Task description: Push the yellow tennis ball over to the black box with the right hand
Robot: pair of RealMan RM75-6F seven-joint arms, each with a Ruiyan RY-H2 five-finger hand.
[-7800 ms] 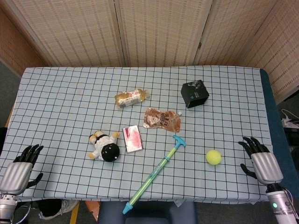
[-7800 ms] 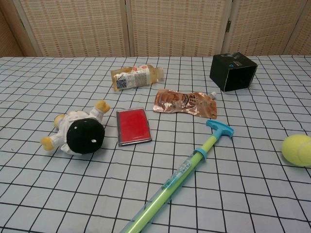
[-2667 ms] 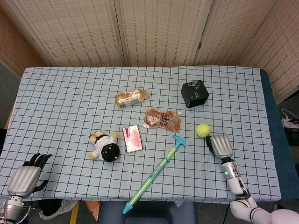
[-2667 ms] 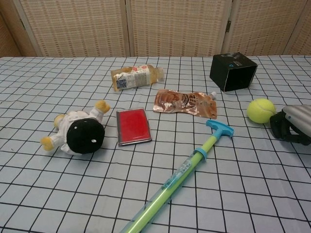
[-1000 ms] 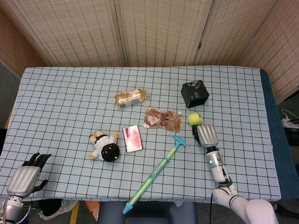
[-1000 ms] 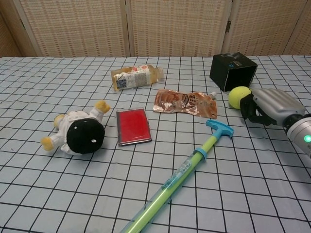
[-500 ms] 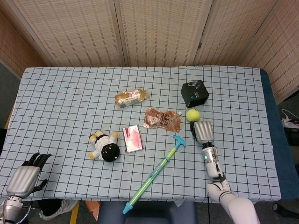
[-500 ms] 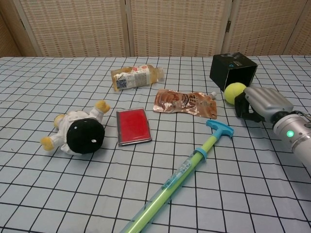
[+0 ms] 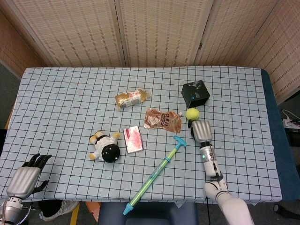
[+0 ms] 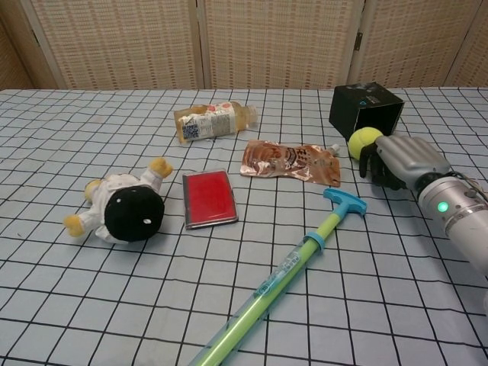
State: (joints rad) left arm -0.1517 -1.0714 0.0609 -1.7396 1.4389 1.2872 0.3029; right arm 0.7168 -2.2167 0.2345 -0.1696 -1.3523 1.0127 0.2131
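The yellow tennis ball [image 9: 192, 113] [image 10: 364, 142] lies just in front of the black box [image 9: 195, 93] [image 10: 365, 112], close against its near lower edge. My right hand [image 9: 202, 130] [image 10: 400, 162] sits right behind the ball on the near side, knuckles up and dark fingers curled down, touching the ball and holding nothing. Only the head view shows my left hand [image 9: 26, 180], which rests at the table's near left corner with its fingers apart and nothing in it.
Left of the ball lies a brown foil pouch [image 10: 291, 161]. A green and blue toy syringe [image 10: 286, 271] runs diagonally at the near side. Further left are a red card case [image 10: 208, 197], a plush doll [image 10: 122, 207] and a lying bottle [image 10: 214, 120].
My right hand has moved forward and to the left, rolling the ball from the near right of the table up to the black box. The left hand has shifted slightly.
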